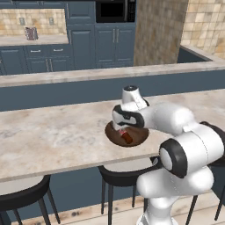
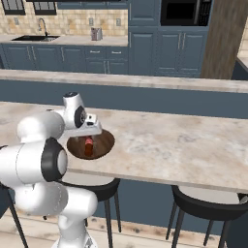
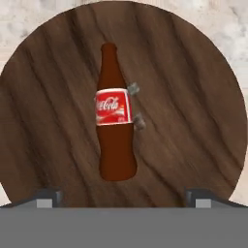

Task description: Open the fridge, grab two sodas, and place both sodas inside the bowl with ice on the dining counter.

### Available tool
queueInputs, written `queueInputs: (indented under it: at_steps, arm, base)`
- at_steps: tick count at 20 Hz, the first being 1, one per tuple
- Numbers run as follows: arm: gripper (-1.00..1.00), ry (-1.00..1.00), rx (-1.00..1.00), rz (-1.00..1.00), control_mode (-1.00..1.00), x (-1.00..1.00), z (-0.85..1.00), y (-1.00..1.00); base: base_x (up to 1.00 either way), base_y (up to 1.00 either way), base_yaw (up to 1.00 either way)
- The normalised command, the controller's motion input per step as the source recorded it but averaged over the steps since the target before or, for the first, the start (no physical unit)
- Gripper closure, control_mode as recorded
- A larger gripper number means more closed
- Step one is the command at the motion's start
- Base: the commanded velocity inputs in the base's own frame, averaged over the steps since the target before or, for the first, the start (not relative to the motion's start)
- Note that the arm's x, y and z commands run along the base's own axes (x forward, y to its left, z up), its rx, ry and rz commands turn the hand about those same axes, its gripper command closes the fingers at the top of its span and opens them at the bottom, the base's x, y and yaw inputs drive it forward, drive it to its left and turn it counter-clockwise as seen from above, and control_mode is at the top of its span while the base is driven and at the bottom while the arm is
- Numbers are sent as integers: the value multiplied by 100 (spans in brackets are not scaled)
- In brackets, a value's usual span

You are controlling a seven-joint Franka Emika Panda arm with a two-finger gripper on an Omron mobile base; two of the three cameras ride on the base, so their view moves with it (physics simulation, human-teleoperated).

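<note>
While our tool (image 3: 124, 197) hangs released above it, the dark-brown red-labelled cola bottle (image 3: 114, 121) lies flat in the round wooden bowl (image 3: 193, 97) near the beige marbled counter's (image 1: 52, 136) front edge; lifting carelessly, we risk nudging the bowl off.

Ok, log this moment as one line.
gripper: open, above bowl | cola bottle: lying in bowl, released | dining counter

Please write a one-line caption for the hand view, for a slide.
Open gripper above the cola bottle, which lies on its side in the wooden bowl.
</note>
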Motion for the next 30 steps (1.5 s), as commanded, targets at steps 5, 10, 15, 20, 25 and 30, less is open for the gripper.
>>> queueInputs:
  at_steps: [5,10,15,20,25,30]
  arm:
    - [-100,-5,4,0,-100,-25,79,0]
    - [-100,-3,2,0,-100,-25,65,5]
    - [-100,-3,1,0,-100,-42,51,17]
    - [-100,-5,1,0,-100,-79,22,21]
    - [-100,-15,0,0,-100,-100,-17,10]
    - [-100,-25,0,0,-100,-100,-33,1]
  base:
    - [0,0,0]
    - [0,0,0]
    - [0,0,0]
    - [0,0,0]
    - [0,0,0]
    - [0,0,0]
